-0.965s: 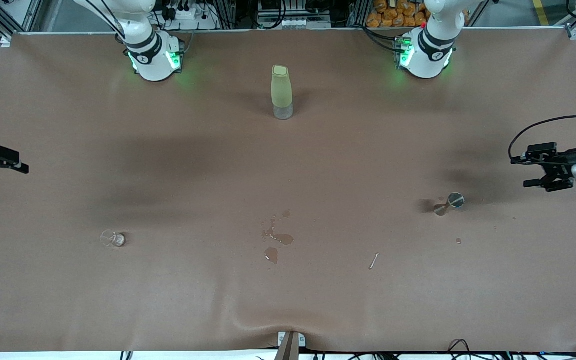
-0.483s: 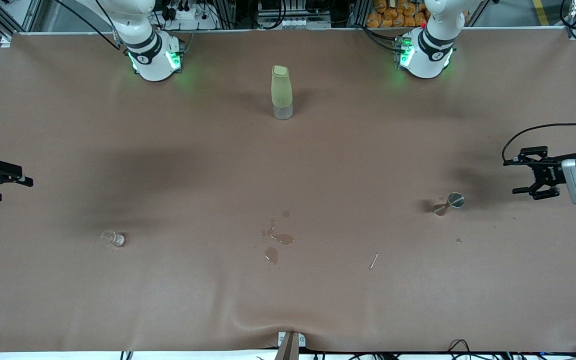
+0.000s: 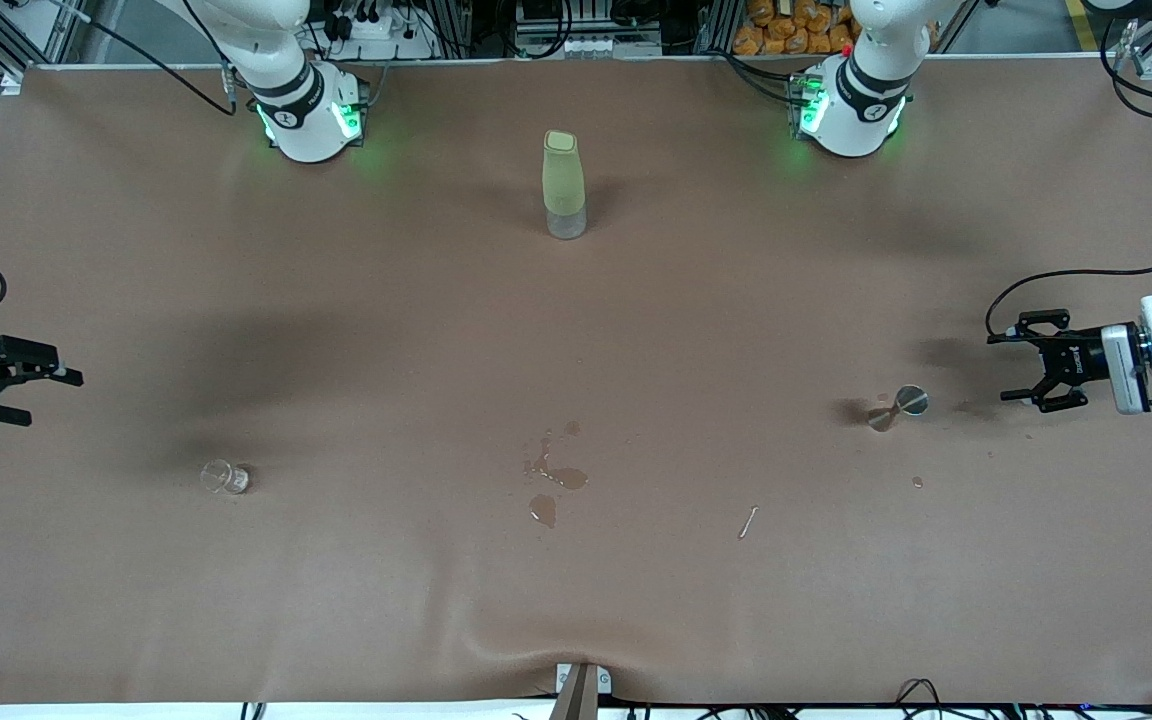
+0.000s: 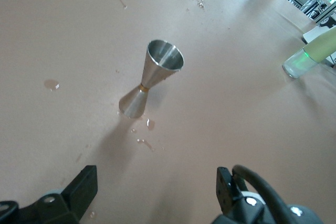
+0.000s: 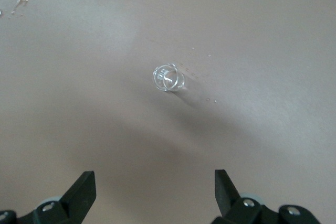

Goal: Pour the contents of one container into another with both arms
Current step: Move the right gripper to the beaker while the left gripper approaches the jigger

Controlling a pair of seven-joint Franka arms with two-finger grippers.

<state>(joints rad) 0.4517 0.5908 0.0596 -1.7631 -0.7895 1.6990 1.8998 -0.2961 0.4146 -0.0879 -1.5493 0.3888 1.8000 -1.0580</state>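
Note:
A steel hourglass-shaped jigger (image 3: pixel 898 407) (image 4: pixel 151 78) stands on the brown table toward the left arm's end. My left gripper (image 3: pixel 1008 368) (image 4: pixel 156 192) hovers open just beside it, fingers spread, nothing between them. A small clear glass cup (image 3: pixel 224 478) (image 5: pixel 168 77) sits toward the right arm's end, nearer the front camera. My right gripper (image 3: pixel 48 392) (image 5: pixel 155 192) hangs open at the table's edge, some way from the cup and empty.
A tall pale-green bottle with a clear base (image 3: pixel 564 186) (image 4: pixel 310 52) stands between the two arm bases. Spilled puddles (image 3: pixel 554 480) mark the table's middle. A small streak of liquid and a droplet (image 3: pixel 917 482) lie nearer the front camera than the jigger.
Both grippers have come in over the table. The left one has dropped lower and closer to the jigger; the right one has shifted toward the glass cup.

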